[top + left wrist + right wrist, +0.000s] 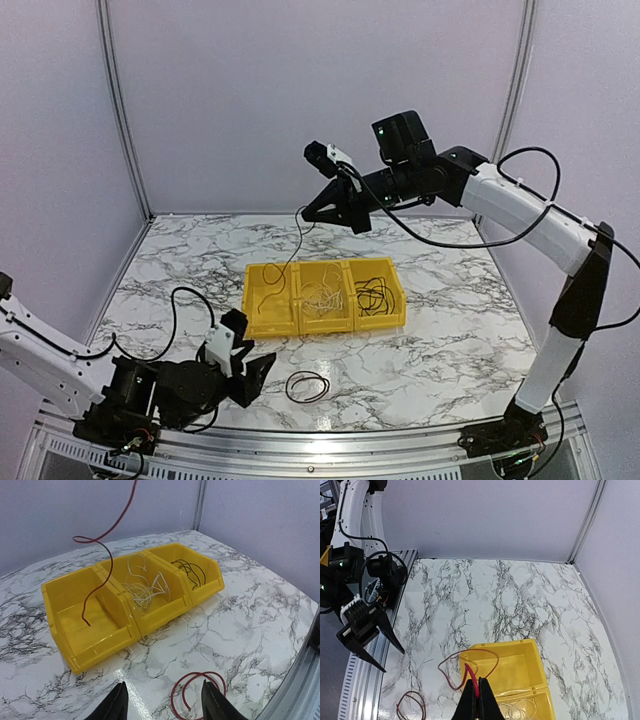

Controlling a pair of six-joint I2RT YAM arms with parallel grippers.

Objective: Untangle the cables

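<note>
**Cables.** A red cable [298,236] [108,555] is pinched at its upper end between the right fingers [476,695], which are closed tight on it high above the tabletop [450,335]. It hangs from them in loose curves. Its free end is down inside the left compartment, as seen from the top view, of a yellow bin [325,326]; whether the tip touches the bin floor cannot be told. White cables [325,297] [145,587] lie tangled in the middle compartment and black cables [373,295] [190,570] in the right one. A dark red coil [307,386] [197,690] lies flat on the tabletop in front of the bin, apart from it.

**Surface and room.** The tabletop is glossy white marble with black veins. A ribbed metal rail [330,438] runs along its near edge. Plain pale lilac walls [300,90] close it in on three sides, with metal posts [122,110] at the back corners.

**Cables relative to the fingers.** The left fingers [250,352] are moving above the tabletop at the near edge, spread well apart and holding nothing. In the left wrist view the coil lies just ahead of them, nearer the right-hand finger and touching neither. The bin and its cables lie farther out, well apart from the left fingers and below the right ones.
</note>
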